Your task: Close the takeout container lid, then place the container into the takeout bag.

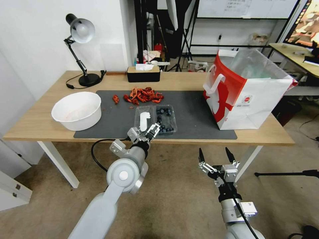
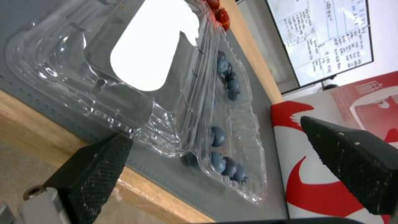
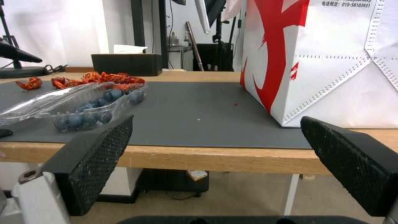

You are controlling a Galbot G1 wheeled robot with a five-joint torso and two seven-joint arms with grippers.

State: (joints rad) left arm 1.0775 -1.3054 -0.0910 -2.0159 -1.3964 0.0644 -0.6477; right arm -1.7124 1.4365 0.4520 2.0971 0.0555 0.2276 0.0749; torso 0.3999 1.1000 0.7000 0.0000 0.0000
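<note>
The container lies open on the grey mat, dark blueberries in its right half. The takeout container lid, clear with a white sticker, lies flat to the left of that half. My left gripper is open at the clamshell's near edge, by the hinge line. The left wrist view shows the lid, the berry half and my left gripper wide apart just short of them. The takeout bag stands open at the right. My right gripper hangs open in front of the table, above the height of its edge.
A big white bowl sits at the mat's left end. Red crayfish shells are piled behind the container. A black tissue box and a desk lamp stand at the back. The table's front edge runs just under the left gripper.
</note>
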